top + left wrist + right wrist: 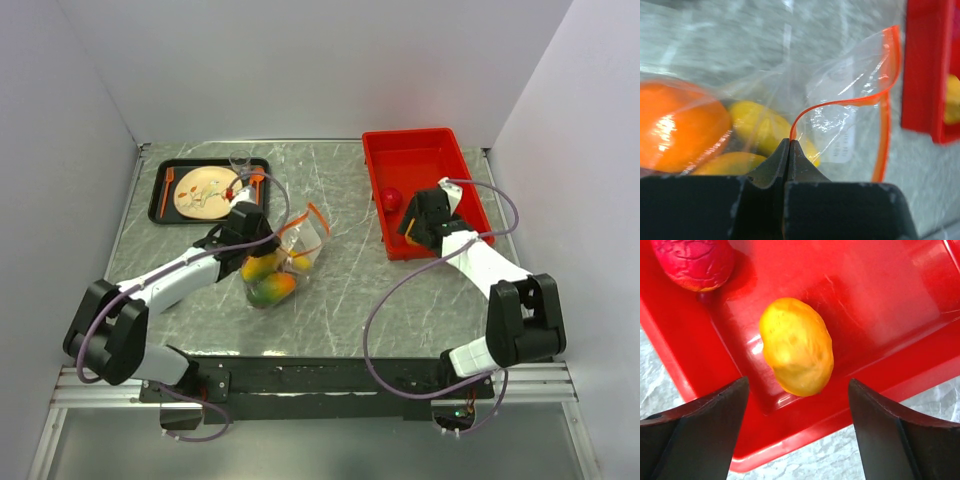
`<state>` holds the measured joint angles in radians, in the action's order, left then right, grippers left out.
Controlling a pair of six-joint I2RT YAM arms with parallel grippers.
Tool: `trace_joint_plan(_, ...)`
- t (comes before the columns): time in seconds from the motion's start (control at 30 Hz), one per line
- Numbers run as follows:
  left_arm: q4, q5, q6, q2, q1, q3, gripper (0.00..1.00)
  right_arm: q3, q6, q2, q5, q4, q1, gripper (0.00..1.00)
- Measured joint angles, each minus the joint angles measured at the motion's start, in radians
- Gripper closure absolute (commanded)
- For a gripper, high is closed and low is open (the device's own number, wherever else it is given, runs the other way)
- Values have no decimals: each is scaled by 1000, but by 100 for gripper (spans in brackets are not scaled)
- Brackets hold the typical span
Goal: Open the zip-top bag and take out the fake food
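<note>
You are partway through. The zip-top bag lies at the centre of the top view with its mouth open. In the left wrist view the orange-red zipper strip curls apart, and your left gripper is pinched tight on that edge.

Two pieces of the fake food are out: a yellow fruit and a red fruit, both in the red bin. Your right gripper is spread wide above the yellow one, holding nothing.

To come out yet are an orange fruit, a yellow piece and mango shapes, apparently inside the bag.

The crumpled plastic hides the exact count. The yellow fruit is clear to see, and it rests on the bin floor. The red fruit is cut off at the upper left of the right wrist frame.
</note>
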<state>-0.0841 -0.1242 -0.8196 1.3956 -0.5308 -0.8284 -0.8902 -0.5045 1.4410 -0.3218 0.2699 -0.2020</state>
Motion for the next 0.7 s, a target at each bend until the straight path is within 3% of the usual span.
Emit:
trace_joint_plan(0.07, -14, 27, 18, -4, -21, -14, 98, 0, 2, -14, 5, 5, -2, 18)
trace_joint_plan(0.2, -42, 68, 37, -27, -59, -62, 98, 0, 2, -92, 14, 37, -44, 39)
trace_joint_plan(0.43, -56, 87, 36, -48, -90, -109, 98, 2, -63, -276, 144, -32, -343, 69)
trace_joint_plan(0.7, -61, 86, 16, -53, -138, -109, 98, 10, -141, -94, 320, -183, -430, 77)
